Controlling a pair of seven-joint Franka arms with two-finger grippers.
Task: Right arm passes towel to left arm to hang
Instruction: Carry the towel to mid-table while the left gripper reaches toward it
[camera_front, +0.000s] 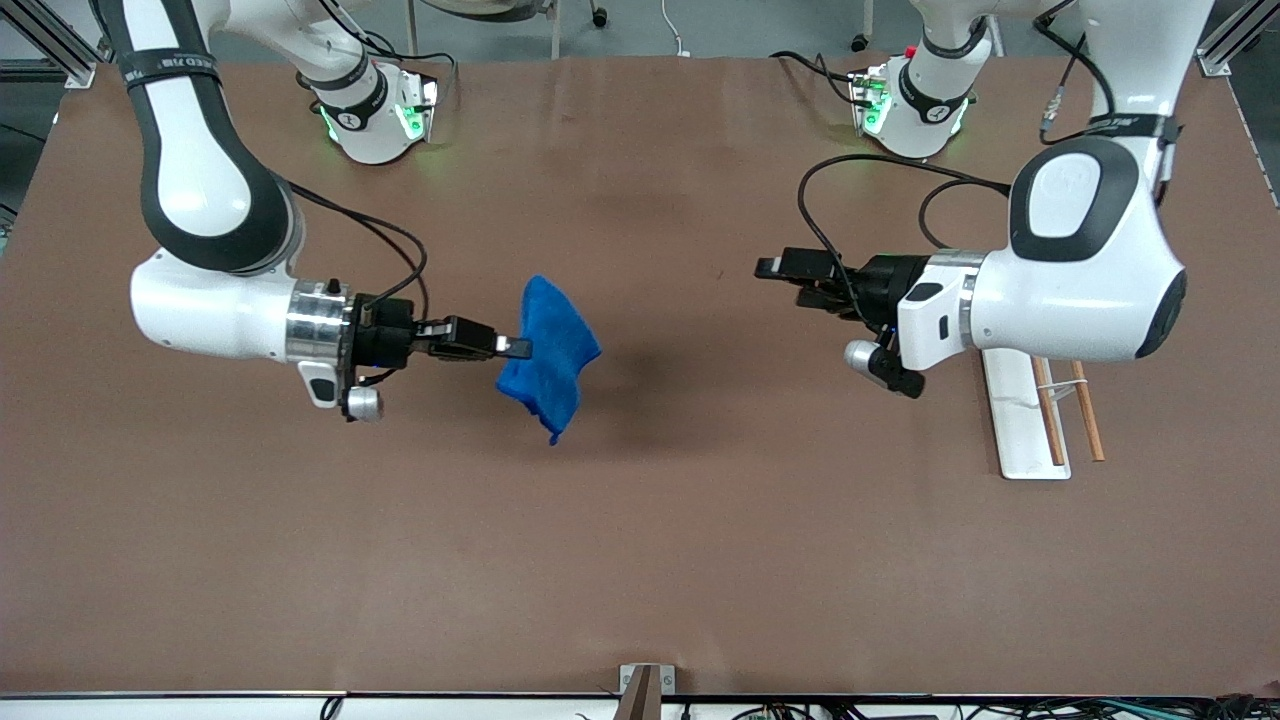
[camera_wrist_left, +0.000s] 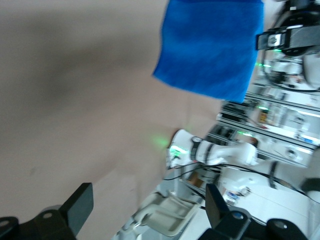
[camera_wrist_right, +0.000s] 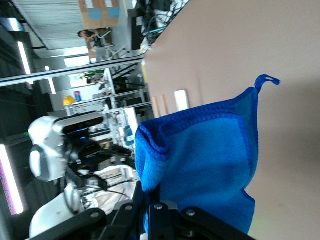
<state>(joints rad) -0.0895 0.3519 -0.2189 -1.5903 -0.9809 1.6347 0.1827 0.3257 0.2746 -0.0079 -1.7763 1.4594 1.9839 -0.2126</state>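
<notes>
Brown counter (camera_front: 640, 560), both arms stretched level above it, pointing at each other. Right hand (camera_front: 515, 347) clamped on the towel (camera_front: 548, 352), over the counter's middle stretch toward the right arm's end. Towel off the surface, bunched at the grip, hanging down to a point, shadow on the counter beside it. Thread loop (camera_wrist_right: 266, 80) sticks out at one corner. Left hand (camera_front: 785, 280) well apart from the towel, fingers (camera_wrist_left: 80, 205) spread, nothing between them. White rack (camera_front: 1020, 420) lies partly under the left arm, two thin wooden rods (camera_front: 1085, 415) just beside it.
</notes>
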